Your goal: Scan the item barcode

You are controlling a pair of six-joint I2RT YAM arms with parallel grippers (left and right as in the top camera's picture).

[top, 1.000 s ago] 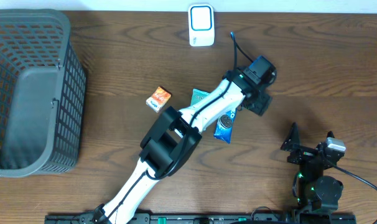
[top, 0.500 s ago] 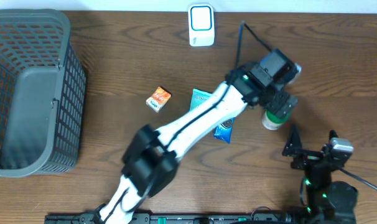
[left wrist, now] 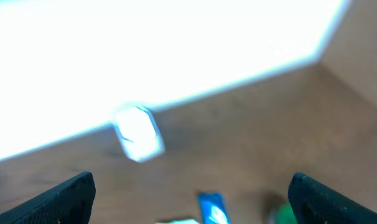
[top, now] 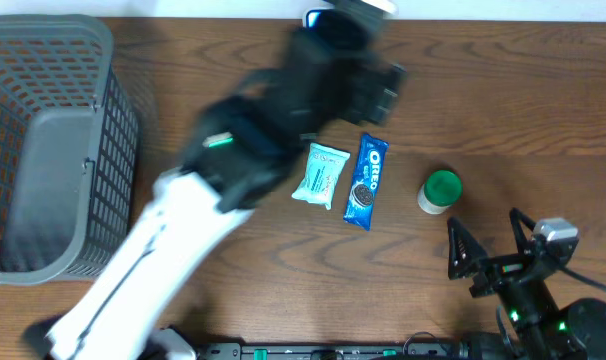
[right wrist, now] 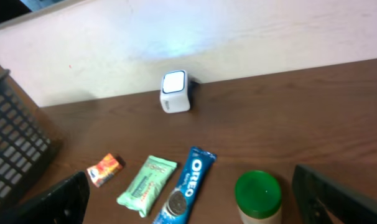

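The blue packet (top: 365, 182) reads "OREO", beside a pale-green wrapper (top: 320, 175).

Left wrist view blurred, probably overexposed; overhead partly motion-smeared.

The tabletop (top: 543, 120) is dark brown with wood grain. The basket (top: 43, 150) is grey, in a grid pattern. The pack (top: 366, 181) is blue with white letters, the pouch (top: 320, 175) pale green, the jar (top: 442, 188) green on top, the box (right wrist: 104, 169) orange, the scanner (right wrist: 175, 91) white.
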